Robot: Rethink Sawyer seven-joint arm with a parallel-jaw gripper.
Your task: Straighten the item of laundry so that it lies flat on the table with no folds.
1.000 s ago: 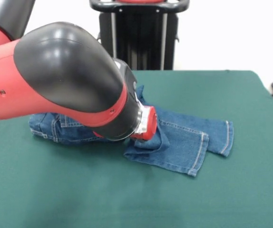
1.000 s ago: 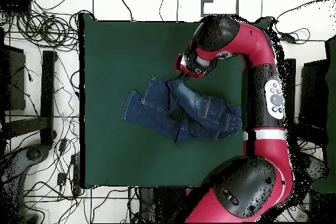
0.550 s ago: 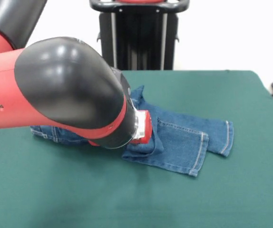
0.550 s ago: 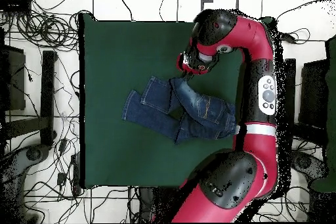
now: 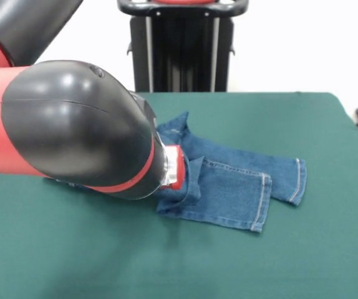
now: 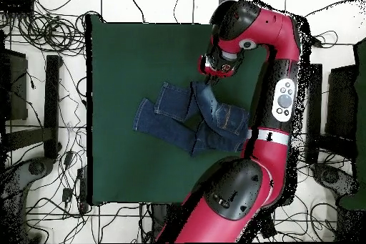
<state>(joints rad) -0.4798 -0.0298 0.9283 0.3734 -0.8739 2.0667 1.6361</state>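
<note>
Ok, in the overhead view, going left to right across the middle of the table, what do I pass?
Bare table → hemmed leg ends of the jeans → the pincer at the jeans' upper edge → the red arm along the table's right side.

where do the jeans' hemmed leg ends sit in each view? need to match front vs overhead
Front view: leg hems right of centre, pointing right, clear of the arm.
Overhead view: leg hems left of centre, pointing left.
Shared landmark: the gripper's red end by the middle of the jeans' length, between the hems and the waist.
</note>
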